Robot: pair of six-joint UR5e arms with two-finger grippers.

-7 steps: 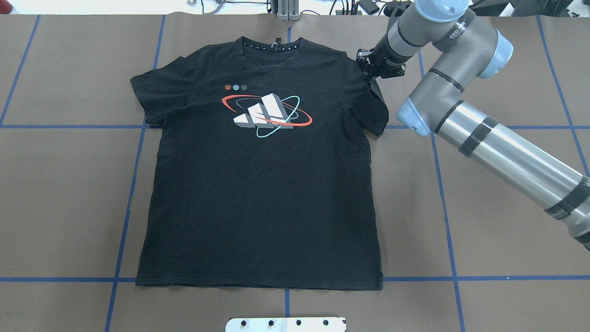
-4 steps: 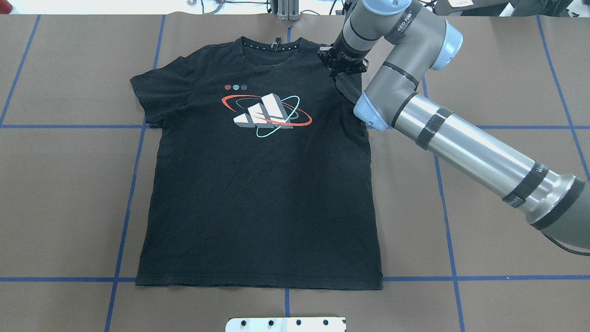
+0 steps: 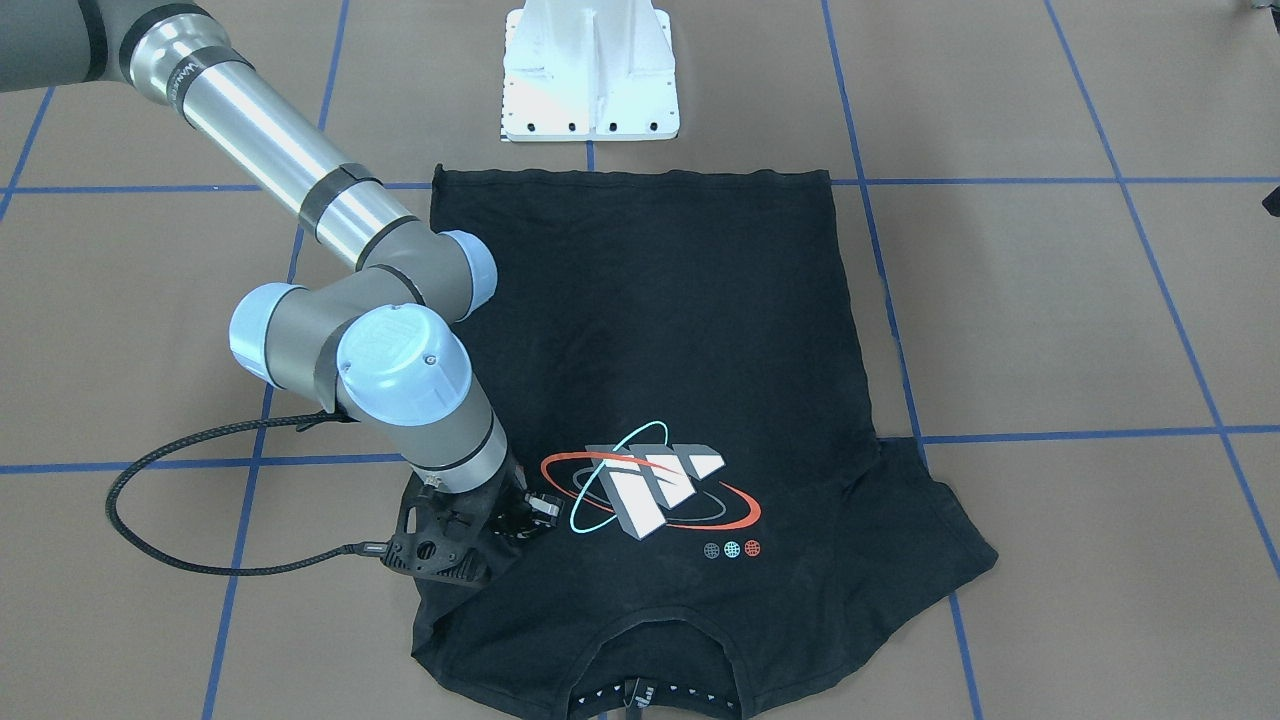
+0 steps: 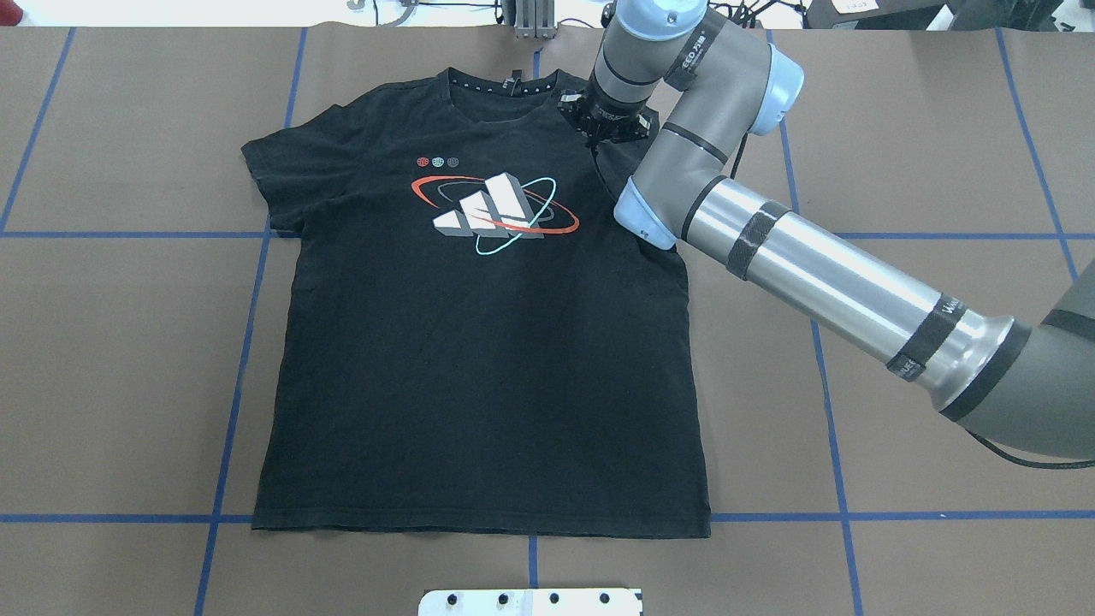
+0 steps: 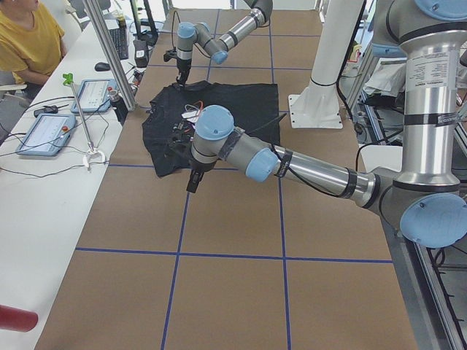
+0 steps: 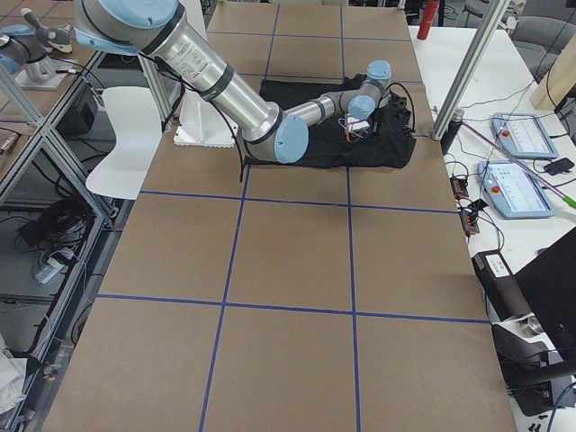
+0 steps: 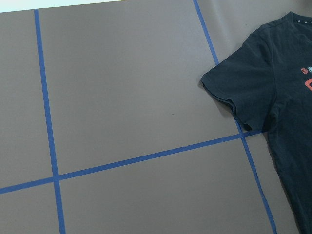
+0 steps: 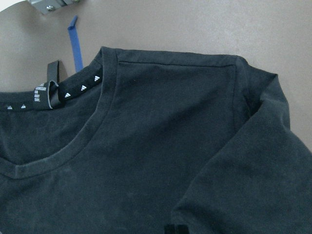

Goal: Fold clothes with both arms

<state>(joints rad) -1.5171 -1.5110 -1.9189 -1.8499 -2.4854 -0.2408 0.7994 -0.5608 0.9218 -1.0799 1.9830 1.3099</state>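
Barely begun, I'd say: the right hand (image 3: 515,512) pinches a sleeve (image 8: 243,185) beside the logo (image 3: 650,490), the T-shirt (image 3: 680,330) otherwise unfolded.

A worktop (image 4: 128,385) covered in brown paper is marked into large squares by blue tape lines (image 4: 103,518). A white bolted base plate (image 3: 590,70) stands at the middle of one long edge. Alongside, a white side table (image 5: 36,211) carries two light-blue control boxes (image 5: 45,133), with a person in a yellow shirt (image 5: 29,36) seated at it. A white chair (image 6: 126,135) stands off the opposite side.
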